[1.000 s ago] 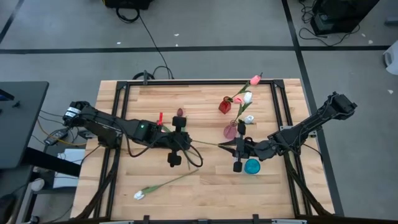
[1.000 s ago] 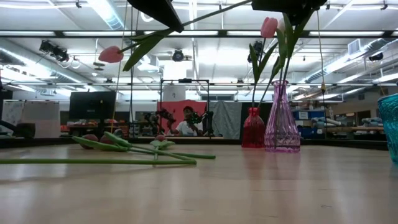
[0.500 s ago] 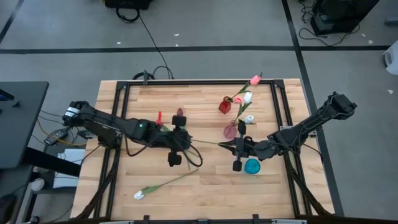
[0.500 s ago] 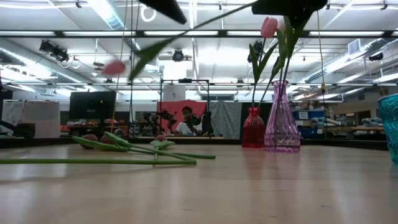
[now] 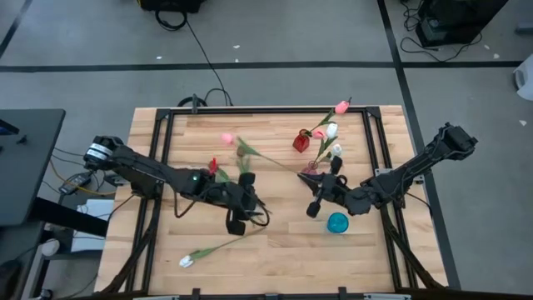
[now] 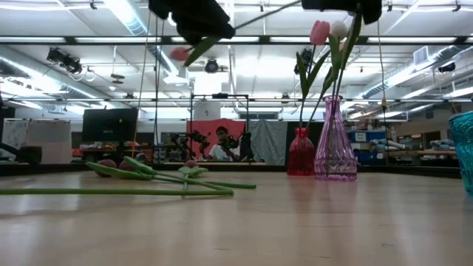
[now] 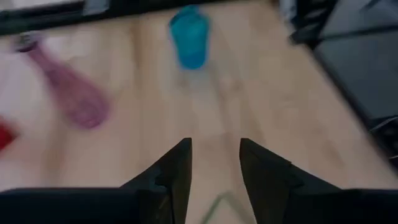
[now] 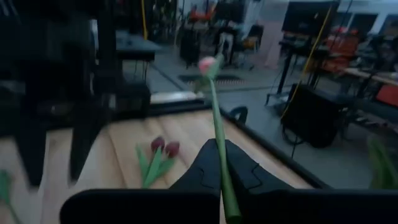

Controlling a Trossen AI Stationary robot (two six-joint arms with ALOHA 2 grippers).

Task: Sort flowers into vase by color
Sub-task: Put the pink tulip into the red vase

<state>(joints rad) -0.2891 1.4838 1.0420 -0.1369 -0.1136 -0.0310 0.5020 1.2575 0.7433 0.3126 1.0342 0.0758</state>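
Pink-headed tulip [image 5: 227,137] now swung up counter-back in clamped right claw [image 5: 315,188]; left claw [image 5: 242,202] parted, empty; purple glass vase [image 5: 309,176] alongside.

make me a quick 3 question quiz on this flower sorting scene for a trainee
1. True or false: the right gripper is shut on the stem of a pink tulip.
2. Which vase stands nearest the right gripper in the high view? A) red vase B) purple vase C) teal vase
3. In a word, how do the fingers of the left gripper stand, and is anything between them?

Key
1. True; the stem runs out from between its closed fingers.
2. B; the gripper sits just beside the purple vase.
3. Open, with nothing held; only table and green stems lying on it show in the gap.
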